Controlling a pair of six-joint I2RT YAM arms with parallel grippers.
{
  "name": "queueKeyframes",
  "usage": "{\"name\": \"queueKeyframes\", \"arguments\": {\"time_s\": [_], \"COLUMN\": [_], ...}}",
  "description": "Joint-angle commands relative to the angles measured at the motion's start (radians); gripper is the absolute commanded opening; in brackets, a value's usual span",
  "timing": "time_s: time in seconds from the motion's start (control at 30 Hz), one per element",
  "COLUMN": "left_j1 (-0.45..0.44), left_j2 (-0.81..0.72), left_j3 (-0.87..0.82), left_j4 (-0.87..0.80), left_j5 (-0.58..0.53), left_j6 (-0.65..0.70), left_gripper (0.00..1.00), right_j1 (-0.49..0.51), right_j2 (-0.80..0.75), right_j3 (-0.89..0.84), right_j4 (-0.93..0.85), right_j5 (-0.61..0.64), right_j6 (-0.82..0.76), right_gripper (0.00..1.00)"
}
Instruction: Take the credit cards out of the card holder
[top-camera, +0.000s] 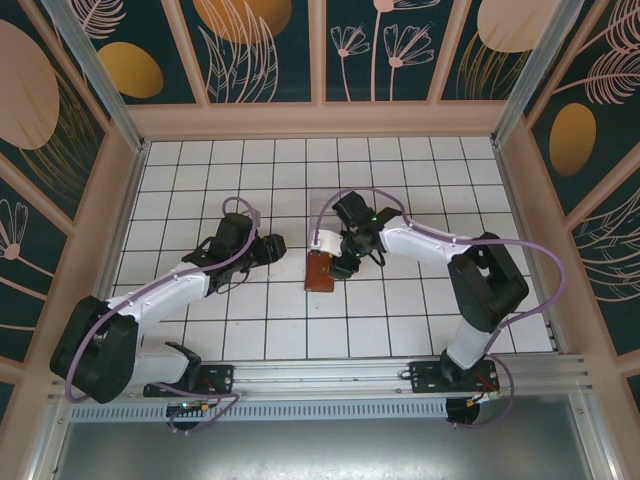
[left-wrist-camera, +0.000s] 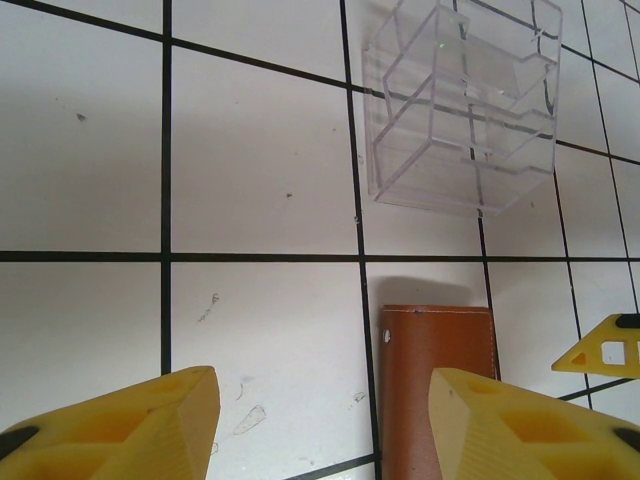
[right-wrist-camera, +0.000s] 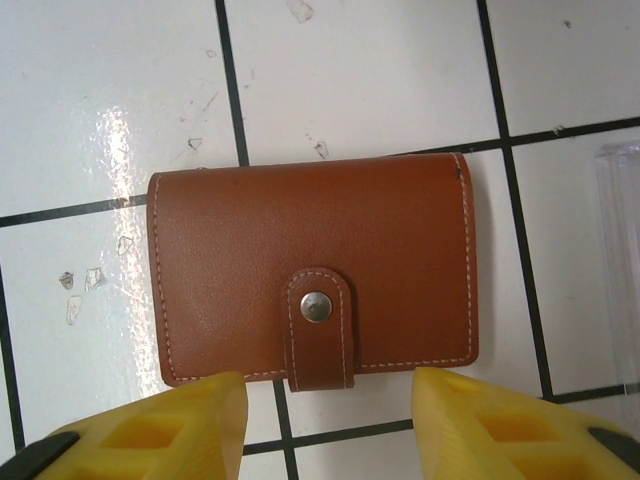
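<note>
Our right gripper (right-wrist-camera: 325, 400), jaws part open and empty, sits nearest the closed card holder (right-wrist-camera: 300, 240), mid-frame, its long axis spanning them.

A: Any writing, brand or number to read here?

B: None. The card holder (right-wrist-camera: 310, 250), just ahead of the right gripper (right-wrist-camera: 328, 388), is plain brown leather, and the snap (right-wrist-camera: 316, 307) on its tab is bare metal with no legible stamp.

A: And the clear stand (left-wrist-camera: 460, 105), ahead of the left gripper (left-wrist-camera: 322, 385)?

B: Plain plastic, no label. The table (left-wrist-camera: 260, 180) below the fingers carries only grid lines.
</note>
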Motion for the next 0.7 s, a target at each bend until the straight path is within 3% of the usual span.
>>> {"name": "queueKeyframes", "arguments": {"time_s": [0.0,0.67], "left_j1": [-0.004,-0.004], "left_j2": [-0.013,0.027], "left_j3": [-0.012,-0.024], "left_j4": [0.009,0.072], "left_j5": [-0.008,0.072], "left_j6": [-0.008,-0.031], "left_gripper": [0.59,0.58], "right_j1": [0.011,0.040], "right_j2": [0.043,0.162], "right_j3": [0.047,0.091], "right_j4": [-0.046,-0.040], "right_j5": [-0.038,-0.043], "right_j6": [-0.036,-0.053], "right_gripper": [0.46,0.38]}}
